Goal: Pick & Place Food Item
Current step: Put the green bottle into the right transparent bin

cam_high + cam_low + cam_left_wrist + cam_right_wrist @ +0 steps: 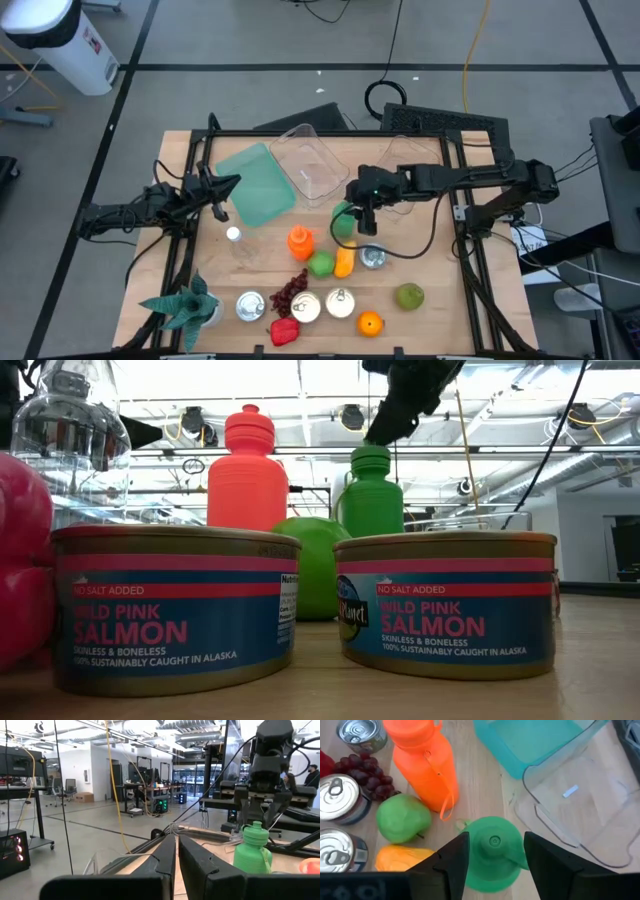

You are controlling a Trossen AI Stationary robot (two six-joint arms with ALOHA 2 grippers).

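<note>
Bottles, cans and fruit crowd the middle of the wooden surface [420,255]. The right gripper [492,851] hangs directly above the green bottle [492,852], its fingers spread on both sides of the cap and not pressing it, so it grasps nothing. This bottle stands upright, just right of the orange bottle [427,765]. A green pear [402,817] and an orange-yellow fruit [402,860] lie close on the near side, with dark grapes [365,777] and two cans [337,797] to their left. On the far side sit a clear plastic container [575,805] and a teal one [530,742]. The left gripper [222,190] waits clenched at the left edge, near the teal container.
</note>
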